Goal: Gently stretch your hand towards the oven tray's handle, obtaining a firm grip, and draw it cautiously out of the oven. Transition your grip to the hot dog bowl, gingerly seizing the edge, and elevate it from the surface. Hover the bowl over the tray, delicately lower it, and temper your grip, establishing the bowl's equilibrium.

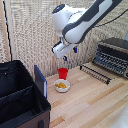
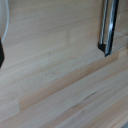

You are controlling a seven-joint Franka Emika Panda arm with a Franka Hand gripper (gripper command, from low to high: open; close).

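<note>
The dark grey oven stands at the exterior view's right. The oven tray, a dark wire rack, sticks out of its front over the wooden table, with the handle as its front bar. The hot dog bowl, white with yellow pieces, sits on the table in front of a red cup. My gripper hangs above the cup and bowl, open and empty, well clear of the tray. The wrist view shows bare wood, a dark shiny metal bar and one dark fingertip at the picture's edge.
A big black fabric case fills the exterior view's left, with a dark upright panel beside the bowl. A woven wall runs behind the table.
</note>
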